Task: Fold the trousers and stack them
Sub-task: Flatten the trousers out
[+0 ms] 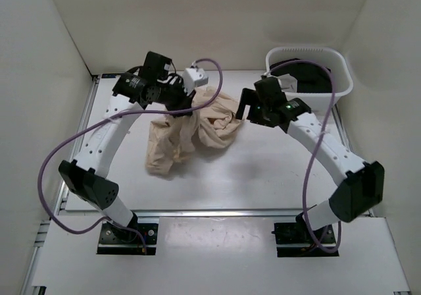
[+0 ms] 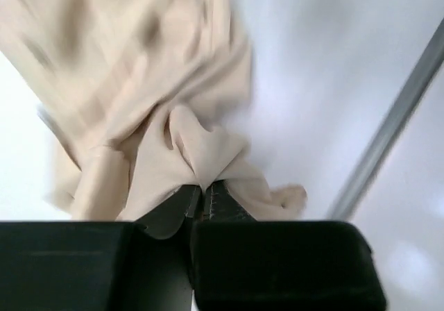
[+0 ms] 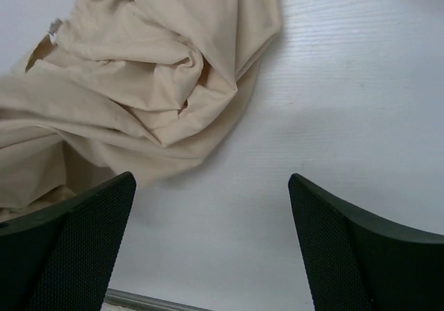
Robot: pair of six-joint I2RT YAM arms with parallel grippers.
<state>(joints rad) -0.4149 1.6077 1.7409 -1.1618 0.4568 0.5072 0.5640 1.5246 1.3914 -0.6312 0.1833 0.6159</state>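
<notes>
We see the trousers (image 1: pixel 191 134) bunched on the table (image 1: pixel 263 170). Our left gripper (image 2: pixel 205 194) is clamped on a fold at their 12 o'clock edge. The right gripper (image 3: pixel 211 186), fingers spread wide & empty, hovers at 3 o'clock. We'd lift slowly, then have the right pinch a corner & spread.

A white basket (image 1: pixel 343 84) holding black garments (image 1: pixel 308 76) stands at the table's (image 1: pixel 263 176) far right.

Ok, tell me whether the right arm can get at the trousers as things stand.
Probably yes: the right gripper hangs open just beside the trousers, with only bare table between them. The left gripper, shut on them, stands clear of its path.
</notes>
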